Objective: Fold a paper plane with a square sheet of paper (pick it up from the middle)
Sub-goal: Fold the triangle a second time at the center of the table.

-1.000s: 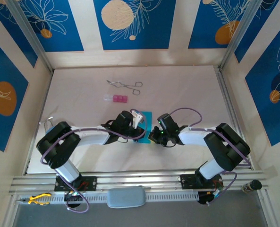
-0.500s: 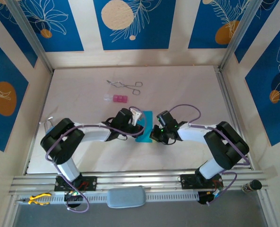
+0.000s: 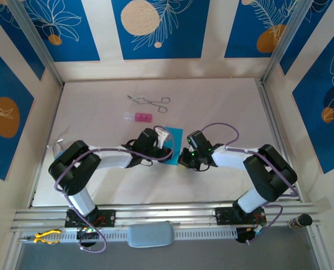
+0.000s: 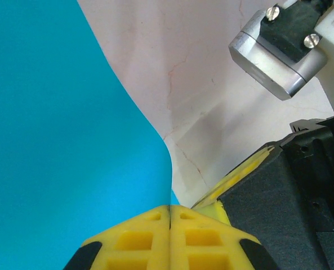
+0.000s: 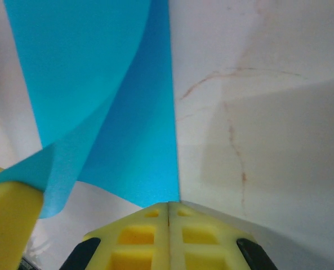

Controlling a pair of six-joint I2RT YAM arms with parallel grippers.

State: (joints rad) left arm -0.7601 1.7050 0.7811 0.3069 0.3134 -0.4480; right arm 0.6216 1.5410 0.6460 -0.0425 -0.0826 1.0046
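The square sheet of paper (image 3: 174, 138) is cyan-blue and partly folded, held low over the table between my two grippers. In the left wrist view the sheet (image 4: 59, 129) covers the left side, and its curved edge runs down into my left gripper (image 4: 170, 209), which is shut on it. In the right wrist view a folded layer of the sheet (image 5: 99, 73) curls over at the left, and its lower corner ends in the shut seam of my right gripper (image 5: 168, 205). From above, the left gripper (image 3: 169, 153) and the right gripper (image 3: 182, 159) almost touch.
Metal forceps (image 3: 150, 102) and a small pink block (image 3: 141, 117) lie farther back on the pale table (image 3: 99, 185). Aluminium rails and patterned walls close the table in on the left, right and far sides. The right gripper's yellow finger (image 4: 234, 180) sits close beside the left jaws.
Both grippers have stayed nearly in place with the sheet still pinched. The left arm's elbow has moved a little to the right.
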